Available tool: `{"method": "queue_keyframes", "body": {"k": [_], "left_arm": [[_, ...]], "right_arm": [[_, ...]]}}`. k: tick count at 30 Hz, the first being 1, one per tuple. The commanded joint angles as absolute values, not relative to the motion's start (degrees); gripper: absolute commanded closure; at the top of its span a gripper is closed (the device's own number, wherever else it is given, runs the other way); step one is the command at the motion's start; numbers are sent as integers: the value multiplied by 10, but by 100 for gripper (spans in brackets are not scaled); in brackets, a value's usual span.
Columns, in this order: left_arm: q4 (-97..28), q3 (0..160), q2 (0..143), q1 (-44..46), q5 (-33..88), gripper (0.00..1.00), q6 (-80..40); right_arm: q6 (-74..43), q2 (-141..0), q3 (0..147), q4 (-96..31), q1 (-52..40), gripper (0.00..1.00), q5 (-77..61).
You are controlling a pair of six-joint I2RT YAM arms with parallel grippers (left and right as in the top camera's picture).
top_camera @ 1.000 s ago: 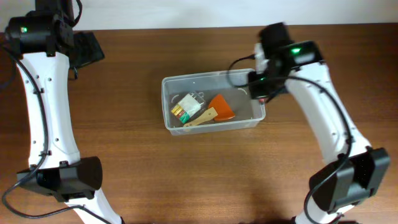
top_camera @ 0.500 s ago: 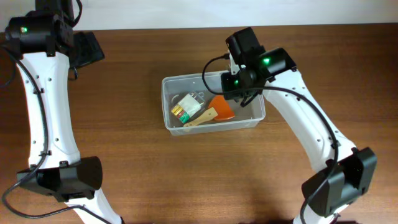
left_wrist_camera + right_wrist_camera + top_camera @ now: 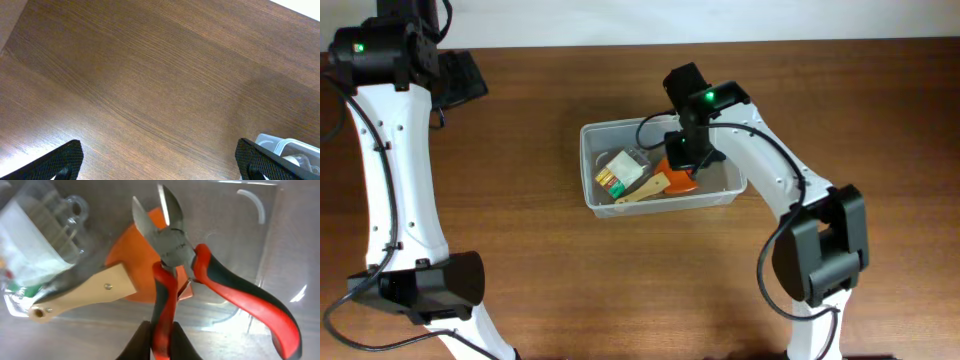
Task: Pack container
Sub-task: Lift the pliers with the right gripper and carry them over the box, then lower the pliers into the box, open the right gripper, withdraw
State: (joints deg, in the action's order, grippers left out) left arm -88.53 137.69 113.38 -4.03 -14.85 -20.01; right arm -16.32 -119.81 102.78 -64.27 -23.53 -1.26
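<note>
**A Brown Table With One Tub On It**

The table [image 3: 520, 250] is made of brown wood with long thin lines running across it. Only one loose thing sits right on it: the container [image 3: 587, 170], a clear plastic tub with round corners and a rim. It stands flat near the middle of the table, with bare wood all around it.

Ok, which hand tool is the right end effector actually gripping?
The side cutters with red-and-black handles, pinched by one handle; the orange scraper with the wooden handle lies loose in the container below.
</note>
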Motion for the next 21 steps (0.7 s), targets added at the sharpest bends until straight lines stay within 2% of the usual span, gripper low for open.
{"method": "queue_keyframes", "body": {"k": [1, 5, 11, 15, 21], "left_arm": [[-886, 1378, 1129, -41, -148, 1, -203], [-886, 1378, 1129, -41, -148, 1, -203], [-886, 1378, 1129, -41, -148, 1, -203], [-886, 1378, 1129, -41, -148, 1, -203], [-886, 1378, 1129, -41, -148, 1, -203]], "right_arm": [[-166, -1206, 1031, -642, -239, 76, -2], [-166, -1206, 1031, -642, -239, 51, -2], [-158, -1188, 1053, -664, -239, 50, -2], [-149, -1153, 1118, -708, -227, 49, 28], [-130, -1108, 1247, -823, -154, 45, 62]]}}
